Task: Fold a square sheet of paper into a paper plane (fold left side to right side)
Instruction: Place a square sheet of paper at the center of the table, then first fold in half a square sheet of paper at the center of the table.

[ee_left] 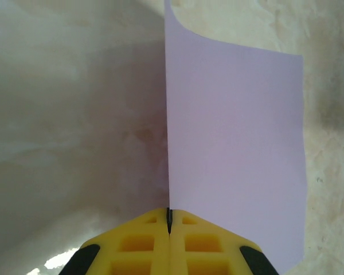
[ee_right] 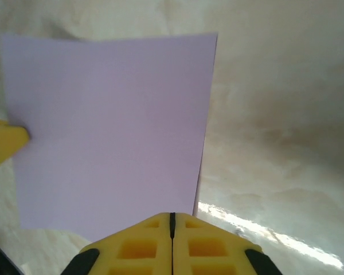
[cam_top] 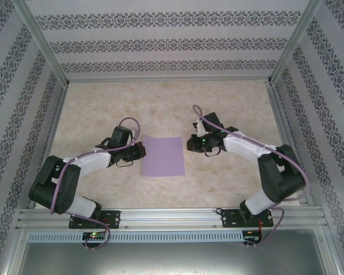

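Left claw [ee_left: 169,220] is clenched on the edge of the square sheet of paper [cam_top: 163,156], which spreads ahead and rightward over the counter [cam_top: 218,114]; right claw [ee_right: 172,220], clenched too, sits at its opposite edge.

Square sheet of paper [cam_top: 164,156]: thin, matt, smooth. Table [cam_top: 229,114]: glossy marbled top. Frame rails [cam_top: 172,216]: bare ribbed metal.

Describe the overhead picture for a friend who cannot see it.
A lilac sheet of paper lies in the middle of a beige marbled table. A robot's left gripper pinches the paper's left edge; its right gripper sits closed just off the upper right corner. Patterned wallpaper surrounds the table.
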Controlling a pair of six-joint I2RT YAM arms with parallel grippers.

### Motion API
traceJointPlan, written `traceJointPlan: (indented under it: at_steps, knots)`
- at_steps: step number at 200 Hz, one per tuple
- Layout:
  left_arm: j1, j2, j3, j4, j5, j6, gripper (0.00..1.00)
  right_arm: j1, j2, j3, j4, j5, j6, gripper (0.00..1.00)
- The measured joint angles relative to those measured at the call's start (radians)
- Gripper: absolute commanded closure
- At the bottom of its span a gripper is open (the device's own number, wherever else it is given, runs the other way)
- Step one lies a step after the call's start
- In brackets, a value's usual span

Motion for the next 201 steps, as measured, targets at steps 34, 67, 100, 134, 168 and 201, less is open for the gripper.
traceJointPlan:
  at_steps: [34,67,100,134,168,201]
  knots:
    - [0.000,-0.020,0.005,-0.029,-0.022,0.008,1.00,0.048,0.125,0.042,0.032,-0.001,0.029,1.00]
    - [0.000,-0.020,0.009,-0.043,-0.018,0.008,1.00,0.060,0.214,0.094,0.039,-0.005,0.034,1.00]
    - [0.000,-0.021,0.040,-0.055,0.013,0.007,0.93,0.066,0.255,0.123,0.012,0.004,0.029,1.00]
    - [-0.001,-0.025,0.075,-0.053,0.069,-0.016,0.69,0.068,0.269,0.140,-0.007,0.006,0.024,1.00]
    - [-0.014,-0.027,0.095,-0.039,0.131,-0.060,0.52,0.068,0.270,0.140,-0.006,0.006,0.024,1.00]
    - [-0.050,-0.002,0.128,0.023,0.180,-0.107,0.47,0.068,0.270,0.139,0.005,0.003,0.025,1.00]
